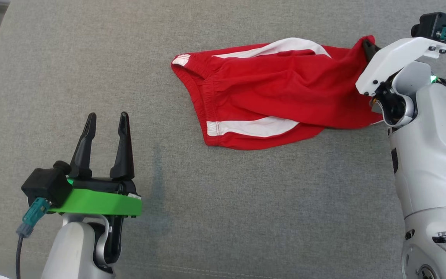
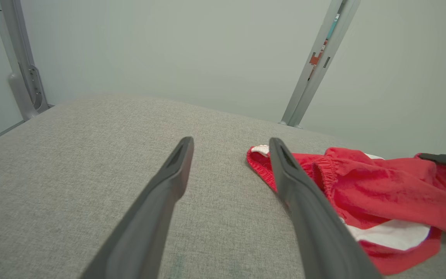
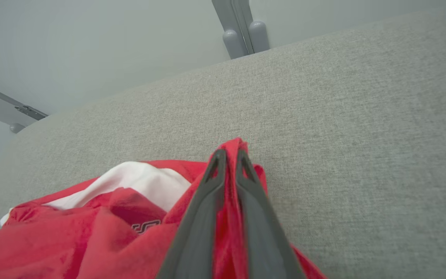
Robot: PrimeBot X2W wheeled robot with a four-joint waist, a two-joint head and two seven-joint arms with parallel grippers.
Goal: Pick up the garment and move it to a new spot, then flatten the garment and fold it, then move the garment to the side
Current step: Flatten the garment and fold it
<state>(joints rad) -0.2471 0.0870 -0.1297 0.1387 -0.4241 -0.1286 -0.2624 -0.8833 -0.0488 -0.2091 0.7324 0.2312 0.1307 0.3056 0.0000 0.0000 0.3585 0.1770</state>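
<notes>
A garment lies on the counter, ahead and to the right of the left pincer, well apart from it. Its right end sits between the fingers of the right pincer, with the rest spread out to that pincer's left.

Soft, even, bright light — just a faint shadow under the garment — head view sharp, wrist views bowed at edges, near fingers blurred.
</notes>
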